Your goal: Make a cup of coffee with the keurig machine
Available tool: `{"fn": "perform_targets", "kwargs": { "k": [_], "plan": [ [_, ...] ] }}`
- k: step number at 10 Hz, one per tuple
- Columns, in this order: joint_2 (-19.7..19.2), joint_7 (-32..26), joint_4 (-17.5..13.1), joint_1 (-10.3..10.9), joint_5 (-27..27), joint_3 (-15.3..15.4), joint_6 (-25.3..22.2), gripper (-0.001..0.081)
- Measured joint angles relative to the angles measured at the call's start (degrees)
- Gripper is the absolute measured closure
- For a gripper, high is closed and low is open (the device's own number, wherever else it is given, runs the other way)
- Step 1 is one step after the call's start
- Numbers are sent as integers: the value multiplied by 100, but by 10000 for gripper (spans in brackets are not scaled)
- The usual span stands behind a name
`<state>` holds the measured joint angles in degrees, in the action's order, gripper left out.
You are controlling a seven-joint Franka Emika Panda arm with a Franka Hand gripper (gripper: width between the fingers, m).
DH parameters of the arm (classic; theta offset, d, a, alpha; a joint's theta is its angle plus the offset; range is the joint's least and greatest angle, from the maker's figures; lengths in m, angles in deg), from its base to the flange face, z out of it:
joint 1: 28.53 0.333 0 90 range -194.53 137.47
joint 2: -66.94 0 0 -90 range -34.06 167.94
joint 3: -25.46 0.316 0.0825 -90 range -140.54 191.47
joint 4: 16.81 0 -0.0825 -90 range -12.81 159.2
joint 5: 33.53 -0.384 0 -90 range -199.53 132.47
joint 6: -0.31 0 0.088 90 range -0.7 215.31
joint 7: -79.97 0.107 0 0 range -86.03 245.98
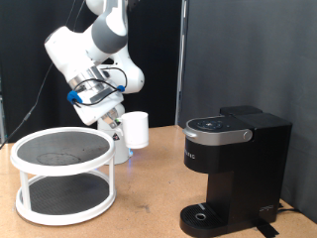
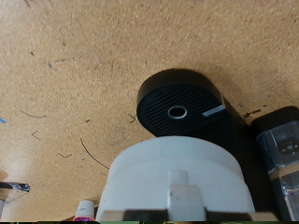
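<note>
The white cup (image 1: 136,129) hangs above the table at mid-height in the exterior view, with my gripper (image 1: 121,127) shut on its side nearest the arm. The black keurig machine (image 1: 236,164) stands at the exterior view's right with its lid down and its round drip base (image 1: 204,213) bare. The cup is well to the left of the machine and apart from it. In the wrist view the cup (image 2: 177,177) fills the near foreground. Beyond it lie the drip base (image 2: 180,107) and part of the machine's body (image 2: 271,149). My fingers do not show clearly there.
A white two-tier round rack (image 1: 61,177) with dark mesh shelves stands at the exterior view's left, just below the arm. A black curtain forms the backdrop. The wooden table (image 1: 149,198) lies between rack and machine. A cable trails off the machine's right side.
</note>
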<state>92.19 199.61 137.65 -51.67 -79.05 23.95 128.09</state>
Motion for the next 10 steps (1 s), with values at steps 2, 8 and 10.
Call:
{"fn": "perform_targets", "kwargs": {
  "k": [2, 8, 10],
  "plan": [
    [-306, 1, -225, 137, -178, 196, 168, 801],
    [-702, 99, -409, 280, -197, 366, 259, 801],
    [-967, 444, -391, 281, 21, 531, 493, 801]
  ]
}}
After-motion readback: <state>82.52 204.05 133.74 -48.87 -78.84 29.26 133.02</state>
